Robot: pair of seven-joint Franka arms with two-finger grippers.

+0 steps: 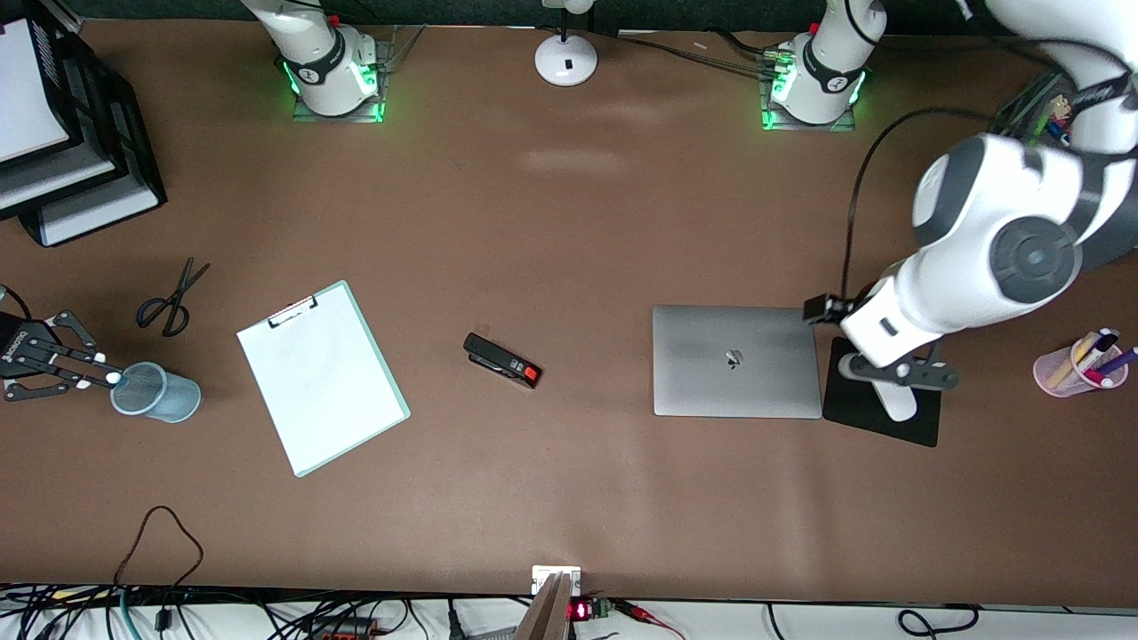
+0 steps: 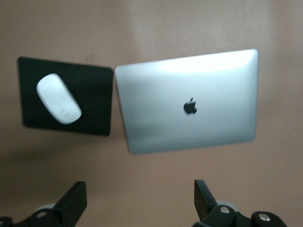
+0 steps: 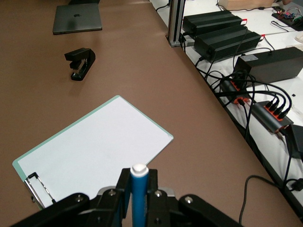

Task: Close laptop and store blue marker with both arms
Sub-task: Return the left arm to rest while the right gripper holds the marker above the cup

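The laptop (image 1: 733, 360) lies shut on the table, silver lid up with the dark apple logo; the left wrist view shows the laptop (image 2: 189, 106) as well. My left gripper (image 1: 898, 373) hangs open over the black mouse pad (image 1: 925, 422) beside the laptop, and in its own view the left gripper (image 2: 139, 203) has nothing between its fingers. My right gripper (image 3: 138, 182) is shut on the blue marker (image 3: 138, 194), whitish end pointing out. At the right arm's end of the table, the right gripper (image 1: 89, 369) holds that end still higher than the rim of a grey mesh cup (image 1: 160, 393).
A white mouse (image 2: 59, 98) sits on the mouse pad (image 2: 94, 94). A clipboard (image 1: 320, 387) with white paper, a black stapler (image 1: 502, 360) and scissors (image 1: 164, 302) lie on the table. A pink cup (image 1: 1080, 364) of pens stands at the left arm's end. Black trays (image 1: 62, 133) sit in a corner.
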